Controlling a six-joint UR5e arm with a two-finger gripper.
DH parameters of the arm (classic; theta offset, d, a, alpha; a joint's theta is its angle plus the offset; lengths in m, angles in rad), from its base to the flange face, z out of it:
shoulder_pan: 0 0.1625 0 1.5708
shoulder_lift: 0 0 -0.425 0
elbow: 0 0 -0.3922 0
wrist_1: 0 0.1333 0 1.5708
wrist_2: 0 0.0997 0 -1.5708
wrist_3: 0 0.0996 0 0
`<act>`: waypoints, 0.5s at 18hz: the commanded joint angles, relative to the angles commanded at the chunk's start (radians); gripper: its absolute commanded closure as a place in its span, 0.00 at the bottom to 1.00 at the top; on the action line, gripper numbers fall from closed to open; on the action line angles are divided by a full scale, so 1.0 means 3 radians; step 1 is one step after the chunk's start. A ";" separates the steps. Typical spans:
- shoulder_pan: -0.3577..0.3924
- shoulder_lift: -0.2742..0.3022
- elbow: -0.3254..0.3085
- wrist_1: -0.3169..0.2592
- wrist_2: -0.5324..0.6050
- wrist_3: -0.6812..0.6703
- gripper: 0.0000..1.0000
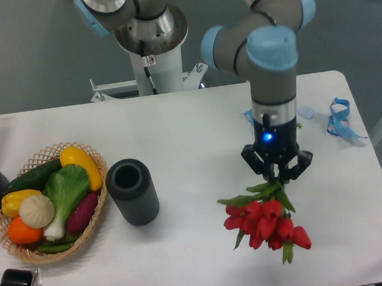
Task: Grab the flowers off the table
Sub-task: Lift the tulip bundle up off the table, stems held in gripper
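- My black two-finger gripper [277, 174] is clenched on the green stems of the bunch of red tulips [266, 220].
- The blooms hang below my gripper, over the flat white table [177, 137], right of the dark grey ribbed cylinder [132, 191].

black cylinder [132, 191] left, ribbon [339, 119] right

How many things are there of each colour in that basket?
In the basket:
Yellow: 2
Green: 3
White: 1
Orange: 1
Purple: 1
Total: 8
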 joint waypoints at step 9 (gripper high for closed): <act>0.0265 0.0113 0.0092 0.0000 -0.1022 -0.0649 0.74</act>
